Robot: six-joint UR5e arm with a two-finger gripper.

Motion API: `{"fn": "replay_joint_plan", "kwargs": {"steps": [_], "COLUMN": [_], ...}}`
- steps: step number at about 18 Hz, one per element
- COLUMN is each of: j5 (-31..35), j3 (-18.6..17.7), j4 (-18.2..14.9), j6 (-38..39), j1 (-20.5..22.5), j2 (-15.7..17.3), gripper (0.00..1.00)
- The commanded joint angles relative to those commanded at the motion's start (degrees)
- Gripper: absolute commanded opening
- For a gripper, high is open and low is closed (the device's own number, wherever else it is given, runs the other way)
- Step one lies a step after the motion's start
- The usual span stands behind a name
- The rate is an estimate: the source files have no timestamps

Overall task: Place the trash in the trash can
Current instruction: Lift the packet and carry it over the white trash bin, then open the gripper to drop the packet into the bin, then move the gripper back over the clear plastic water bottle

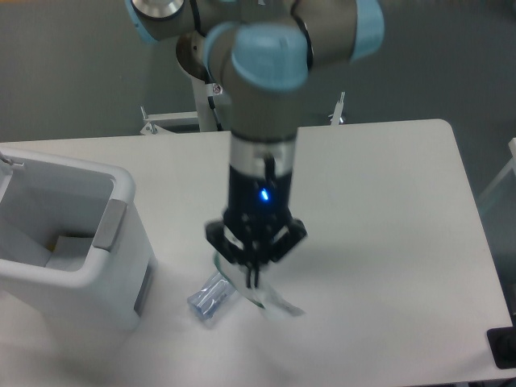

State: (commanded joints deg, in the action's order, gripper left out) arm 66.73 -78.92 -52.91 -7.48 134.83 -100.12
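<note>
The crushed clear plastic bottle point(216, 296) lies low at the table's front middle. Its clear body stretches right, toward the gripper. My gripper point(253, 281) points down at a slant, just right of the bottle. Its fingers are drawn close together and pinch a separate piece of clear plastic. The trash can point(121, 189), a boxy white bin with a thick rim and a grey handle panel, stands at the left, just left of the bottle. A pale flat piece point(71, 248) lies inside it; I cannot tell if it is the wrapper.
The white table point(387, 210) runs to a rounded edge at the right. The arm's white base mount point(201, 105) stands behind the table's far edge. A dark object point(504, 348) sits at the front right corner.
</note>
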Motion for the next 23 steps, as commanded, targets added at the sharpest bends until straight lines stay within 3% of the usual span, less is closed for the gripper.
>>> {"fn": "replay_joint_plan", "kwargs": {"steps": [5,8,15,20,21,22,23], "j5": [-9.7,-11.1,-11.0,-10.7,-10.6,-10.6,-10.6], "j3": [0.1,0.2,-0.8,-2.2,-2.6,-3.1,-3.4], "j4": [0.2,0.2,0.1,0.1,0.1,0.1,0.2], "j6": [4.8,6.9,9.7,10.1,10.1,10.1,9.8], "j1": [-1.8,-4.8,-12.6,-14.8,-15.0,-15.1,-15.1], "j2": [5.9,7.8,7.0,6.4,6.5,6.5,6.3], "gripper": [0.0,0.0,0.0,0.01,0.03,0.15,0.43]}}
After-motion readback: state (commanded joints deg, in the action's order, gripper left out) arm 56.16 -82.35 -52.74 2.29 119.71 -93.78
